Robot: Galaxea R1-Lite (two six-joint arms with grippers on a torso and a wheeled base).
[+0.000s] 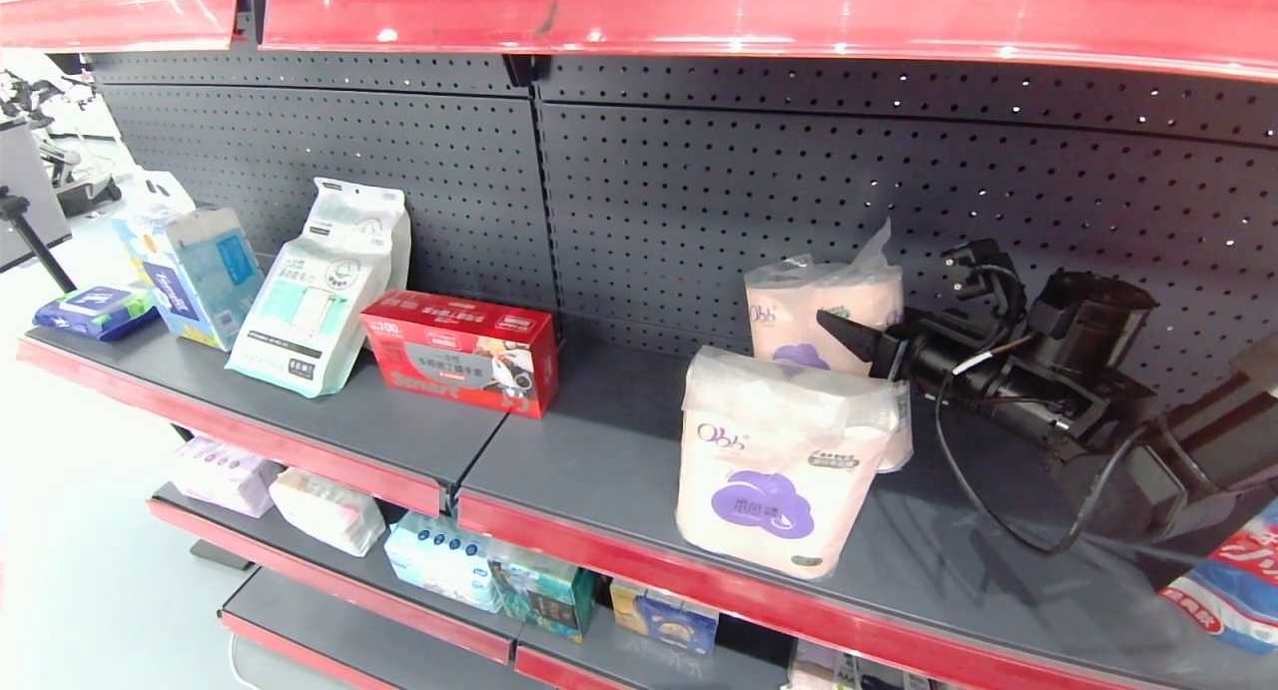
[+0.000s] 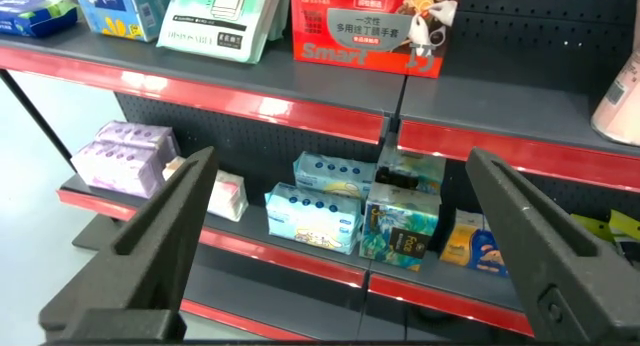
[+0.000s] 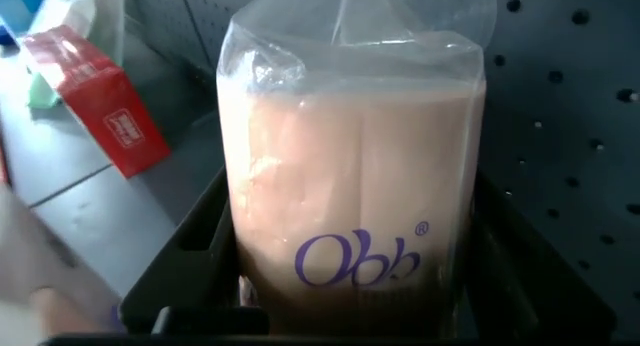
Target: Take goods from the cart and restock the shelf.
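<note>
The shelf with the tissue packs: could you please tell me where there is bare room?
Bare shelf lies between the red box and the front tissue pack. Left end is crowded; right gripper holds the rear tissue pack.

The rear plastic-wrapped pink toilet-paper pack [image 1: 799, 301] is partly hidden by the right hand [image 1: 841, 327] and a matching front pack [image 1: 769, 460]; a blue-and-red bag [image 1: 1233, 585] behind the hand is edge-cropped.

The right arm [image 1: 1078, 390] is built of black blocky housings with a looping black cable [image 1: 1038, 548], the left claw [image 2: 340, 166] of black wedge-shaped fingers [image 2: 150, 236].
</note>
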